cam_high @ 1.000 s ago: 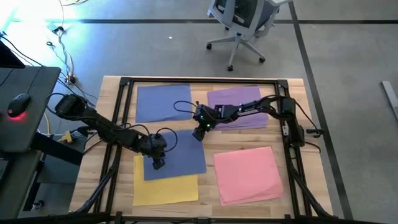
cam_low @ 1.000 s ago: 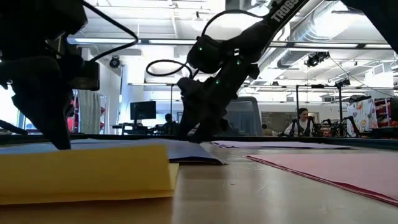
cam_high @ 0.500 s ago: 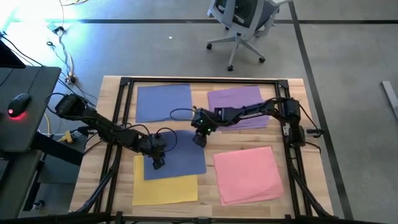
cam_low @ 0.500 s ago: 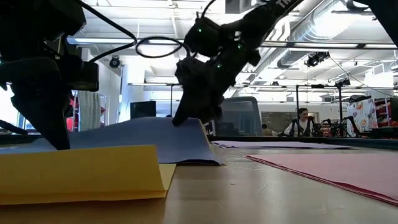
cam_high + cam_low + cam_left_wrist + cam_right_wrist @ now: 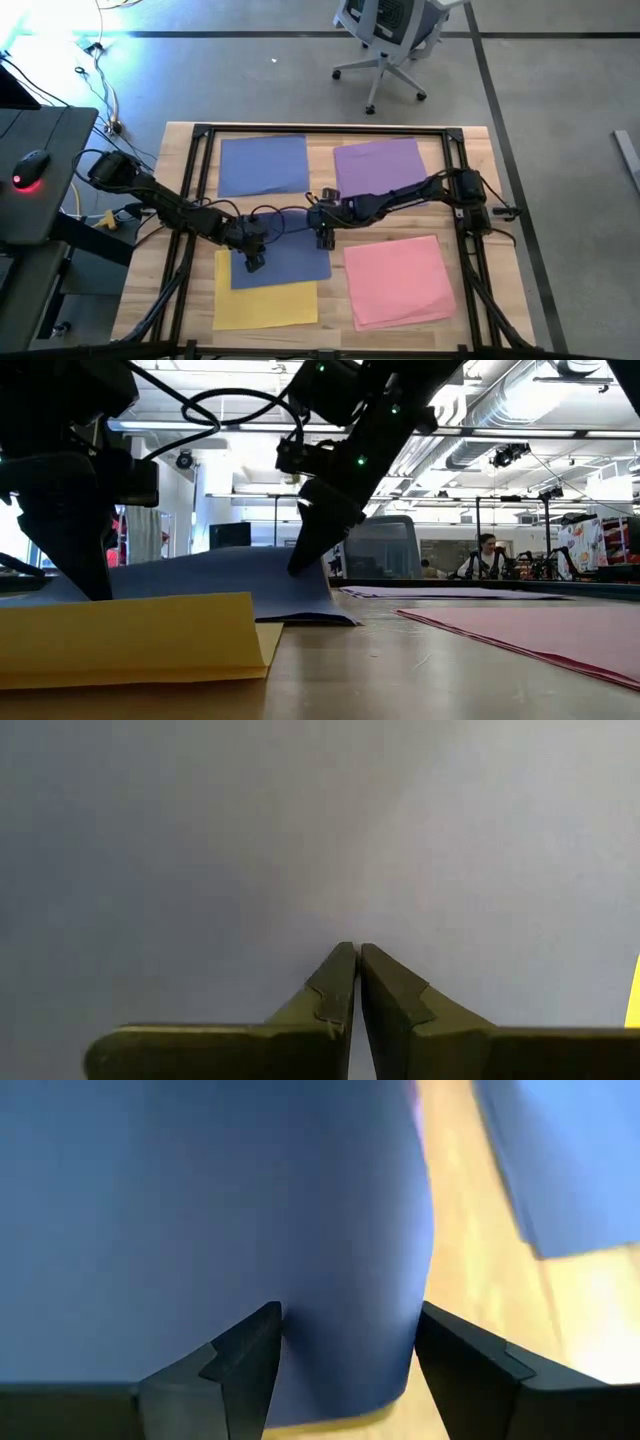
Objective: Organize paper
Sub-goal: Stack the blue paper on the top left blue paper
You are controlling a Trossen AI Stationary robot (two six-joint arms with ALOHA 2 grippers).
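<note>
A periwinkle blue sheet lies at the table's middle, its near part over a yellow sheet. My left gripper is shut, tips down on the blue sheet's near left part. My right gripper is open over that sheet's right edge. In the low view the blue sheet humps up off the table between the two grippers. Another blue sheet lies flat at the far left, purple sheets at the far right, and a pink sheet at the near right. My left gripper presses its shut fingertips down from above on the blue sheet's near left part, which stays flat there. My right gripper slants down from the table's right, open fingers astride the sheet's right edge strip. That strip bulges up between them; one fingertip meets the hump.
A black frame runs around the table's work area. A desk with a mouse stands left of the table, an office chair beyond its far edge. A person sits far off in the room.
My right gripper has moved toward the table's near edge, along the blue sheet's right side. The sheet, flat a second ago, has humped up between the grippers, while the part under my left gripper has stayed down.
</note>
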